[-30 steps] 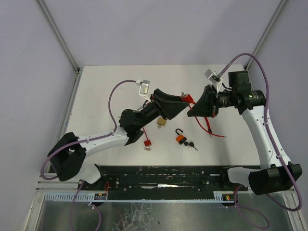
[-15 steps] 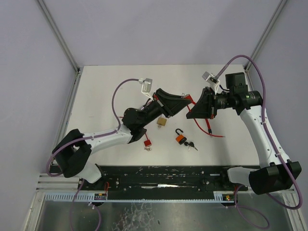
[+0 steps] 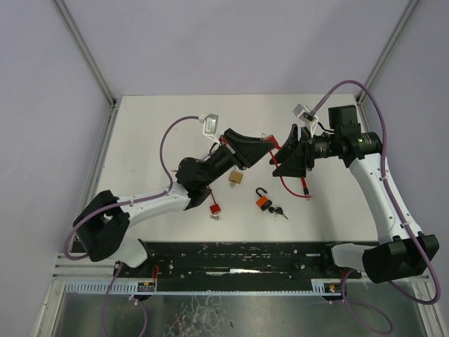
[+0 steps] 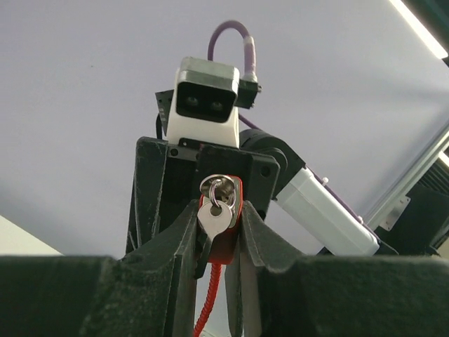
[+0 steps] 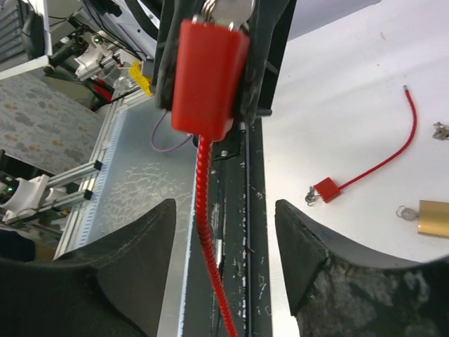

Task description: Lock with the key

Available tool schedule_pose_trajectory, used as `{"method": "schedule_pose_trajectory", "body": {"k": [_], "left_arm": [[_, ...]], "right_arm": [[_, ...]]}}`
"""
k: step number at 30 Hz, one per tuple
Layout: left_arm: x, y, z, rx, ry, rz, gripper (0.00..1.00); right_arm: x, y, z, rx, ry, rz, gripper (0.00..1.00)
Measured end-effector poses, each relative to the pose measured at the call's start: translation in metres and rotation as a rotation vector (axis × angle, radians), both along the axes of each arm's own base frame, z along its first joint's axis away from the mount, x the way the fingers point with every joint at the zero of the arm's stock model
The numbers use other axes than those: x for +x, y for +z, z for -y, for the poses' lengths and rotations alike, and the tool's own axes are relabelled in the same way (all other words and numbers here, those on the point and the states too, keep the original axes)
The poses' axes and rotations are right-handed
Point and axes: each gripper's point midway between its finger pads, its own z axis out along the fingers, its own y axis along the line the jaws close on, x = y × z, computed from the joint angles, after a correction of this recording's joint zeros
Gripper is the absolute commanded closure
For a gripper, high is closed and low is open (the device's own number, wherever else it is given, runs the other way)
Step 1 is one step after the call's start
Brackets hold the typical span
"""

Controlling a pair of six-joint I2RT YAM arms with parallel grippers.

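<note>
left gripper (image 3: pixel 265 149) pinches the red lock (image 5: pixel 208 77) in the air over the table (image 3: pixel 154 133) (key (image 4: pixel 214 219) and ring at its end). right gripper (image 5: pixel 223 207) faces it, just beside, jaws wide, gripping nothing.

Pale lilac walls (image 3: pixel 210 42); 2 aluminium corner posts (image 3: pixel 85 50); white table (image 3: pixel 147 133); black rail (image 3: pixel 238 257) along its near edge.

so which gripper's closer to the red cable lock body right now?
Left. The left gripper is clamped on the red cable lock. The right gripper is open, facing it, just short of the body, with the cable hanging between its fingers.
</note>
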Motion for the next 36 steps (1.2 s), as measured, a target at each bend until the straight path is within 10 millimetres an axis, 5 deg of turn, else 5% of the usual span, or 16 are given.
{"method": "schedule_pose_trajectory", "body": {"k": [18,36], "left_arm": [[0.038,-0.01,-0.021,-0.023,0.043,-0.255,1.0],[0.06,-0.031,-0.05,-0.034,0.165,-0.409,1.0]], "right_arm": [[0.016,-0.029,0.006,-0.113,-0.063,0.104,0.23],[0.035,-0.028,0.026,-0.13,-0.196,0.047,0.17]]}}
